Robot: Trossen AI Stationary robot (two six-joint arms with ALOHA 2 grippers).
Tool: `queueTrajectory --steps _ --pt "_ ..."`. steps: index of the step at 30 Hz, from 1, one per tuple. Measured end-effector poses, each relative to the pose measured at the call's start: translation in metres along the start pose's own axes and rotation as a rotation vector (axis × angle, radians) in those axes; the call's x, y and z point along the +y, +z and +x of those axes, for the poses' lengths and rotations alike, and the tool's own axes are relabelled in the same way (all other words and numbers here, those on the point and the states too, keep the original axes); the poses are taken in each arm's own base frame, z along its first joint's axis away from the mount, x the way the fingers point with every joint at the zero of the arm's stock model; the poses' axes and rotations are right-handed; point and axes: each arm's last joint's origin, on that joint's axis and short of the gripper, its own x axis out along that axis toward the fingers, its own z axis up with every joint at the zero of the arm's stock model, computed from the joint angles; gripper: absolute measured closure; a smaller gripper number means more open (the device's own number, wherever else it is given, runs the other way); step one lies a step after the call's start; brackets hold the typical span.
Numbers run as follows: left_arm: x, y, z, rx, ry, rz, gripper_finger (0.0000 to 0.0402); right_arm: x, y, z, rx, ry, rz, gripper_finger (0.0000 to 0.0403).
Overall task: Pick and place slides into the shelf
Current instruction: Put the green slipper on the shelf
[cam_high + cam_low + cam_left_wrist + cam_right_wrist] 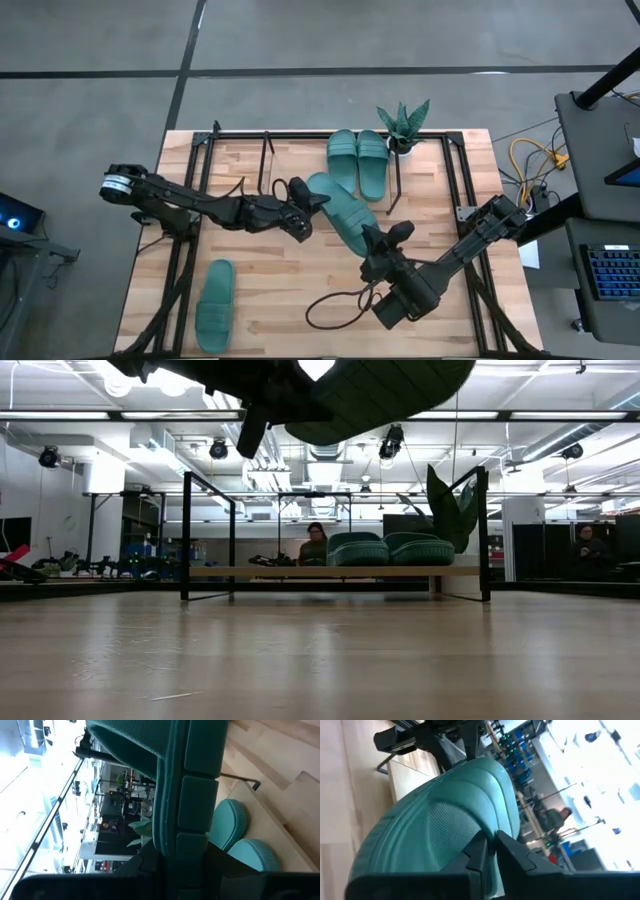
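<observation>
- The left gripper [318, 196] is clamped on one end of a teal slide sandal [340, 208], gripping its rim edge; the left wrist view has the ribbed side of the sole running right out from between the fingers.
- The right gripper [385, 238] pinches the opposite end of the same sandal, fingers closed on the textured sole edge.
- So the sandal hangs between both arms, off the table, just in front of the shelf [455, 140].
- It looks light and rubbery; I'd guess it flexes if held by one end only, so the thick sole rim is the sensible grip.
- Two sandals [357, 160] already sit on the shelf beside a potted plant [403, 122].
- A fourth sandal [215, 304] lies on the table near the left arm's base.
</observation>
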Motion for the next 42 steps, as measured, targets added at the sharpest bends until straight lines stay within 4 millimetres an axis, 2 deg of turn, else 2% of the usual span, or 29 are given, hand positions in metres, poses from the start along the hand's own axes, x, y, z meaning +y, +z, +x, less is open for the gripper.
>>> queueTrajectory --steps 8,15,20,26,33,42 --pt "-0.001 -0.004 -0.003 0.023 -0.028 -0.009 0.0344 -0.015 0.015 -0.017 -0.067 -0.001 -0.055 0.0303" --pt "-0.009 -0.008 -0.007 0.023 -0.048 0.002 0.0344 -0.023 0.021 -0.046 -0.093 0.106 -0.066 0.0248" --pt "-0.012 -0.014 -0.018 -0.029 -0.062 -0.006 0.0344 -0.017 0.014 -0.069 -0.099 0.215 -0.107 0.0239" --pt "-0.006 -0.017 -0.03 -0.107 -0.053 -0.047 0.0344 -0.002 0.004 -0.09 -0.156 0.239 -0.193 0.0239" --pt "-0.006 -0.014 -0.031 -0.159 -0.039 -0.059 0.0344 0.011 0.006 -0.083 -0.15 0.218 -0.254 0.0239" --pt "-0.007 -0.014 -0.03 -0.163 -0.044 -0.055 0.0345 0.006 0.013 -0.069 -0.149 0.166 -0.271 0.0239"
